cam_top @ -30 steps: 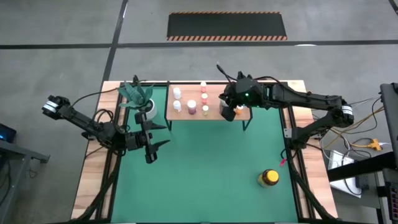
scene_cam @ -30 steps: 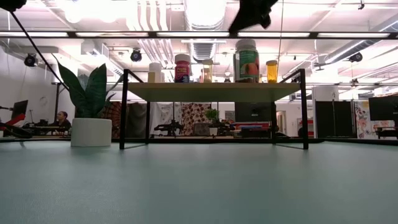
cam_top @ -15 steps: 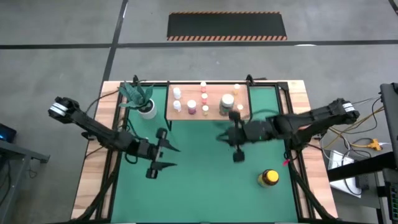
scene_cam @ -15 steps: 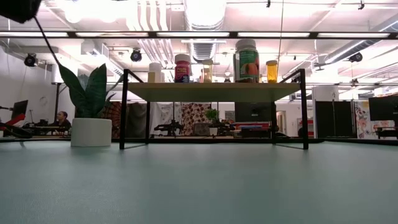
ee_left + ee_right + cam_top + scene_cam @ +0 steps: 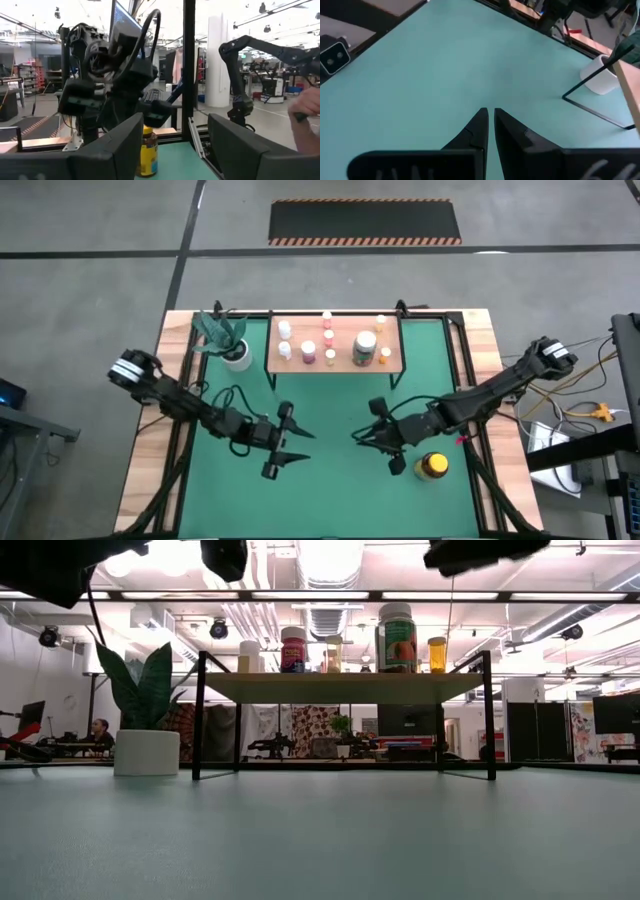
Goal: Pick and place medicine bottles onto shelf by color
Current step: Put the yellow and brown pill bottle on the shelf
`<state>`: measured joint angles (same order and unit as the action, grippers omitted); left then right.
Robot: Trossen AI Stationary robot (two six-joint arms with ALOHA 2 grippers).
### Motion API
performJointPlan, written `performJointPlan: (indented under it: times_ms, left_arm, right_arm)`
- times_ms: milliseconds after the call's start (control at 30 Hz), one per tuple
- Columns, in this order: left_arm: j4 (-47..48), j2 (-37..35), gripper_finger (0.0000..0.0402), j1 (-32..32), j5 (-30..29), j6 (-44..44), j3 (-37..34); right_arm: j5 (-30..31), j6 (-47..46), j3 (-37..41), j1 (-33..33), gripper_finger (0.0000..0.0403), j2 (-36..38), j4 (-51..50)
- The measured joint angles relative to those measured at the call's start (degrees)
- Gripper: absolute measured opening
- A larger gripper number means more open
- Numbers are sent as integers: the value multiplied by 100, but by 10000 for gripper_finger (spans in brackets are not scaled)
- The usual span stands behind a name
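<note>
Above the green mat (image 5: 330,480), the right gripper (image 5: 383,442) has pulled back from the shelf (image 5: 340,366), leaving the greenish jar (image 5: 365,347) up there with the small bottles, and now sits fingers nearly shut and empty just beside the yellow jar (image 5: 432,466). Left gripper (image 5: 283,445) has slid toward mid-mat too, half open, holding nothing. Yellow jar looks like the last one left to shelve.

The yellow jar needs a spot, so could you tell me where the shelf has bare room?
The shelf is bare at the back, either side of the middle bottles. Bottles crowd the middle; the big jar fills the right.
</note>
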<state>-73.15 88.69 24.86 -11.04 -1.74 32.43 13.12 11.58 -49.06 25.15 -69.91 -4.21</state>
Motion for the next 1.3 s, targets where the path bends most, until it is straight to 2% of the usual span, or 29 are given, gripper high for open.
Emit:
performJointPlan:
  times_ms: [233,467,1300]
  left_arm:
    - [-23,296,206,-17,-18,-9,335]
    - [5,303,206,-48,-36,-11,367]
    - [9,303,206,-140,-38,-48,367]
  right_arm:
    - [-80,-30,769,0,22,2,1191]
    - [-159,-53,1183,0,22,2,2009]
    - [-157,-190,1272,-2,22,0,2129]
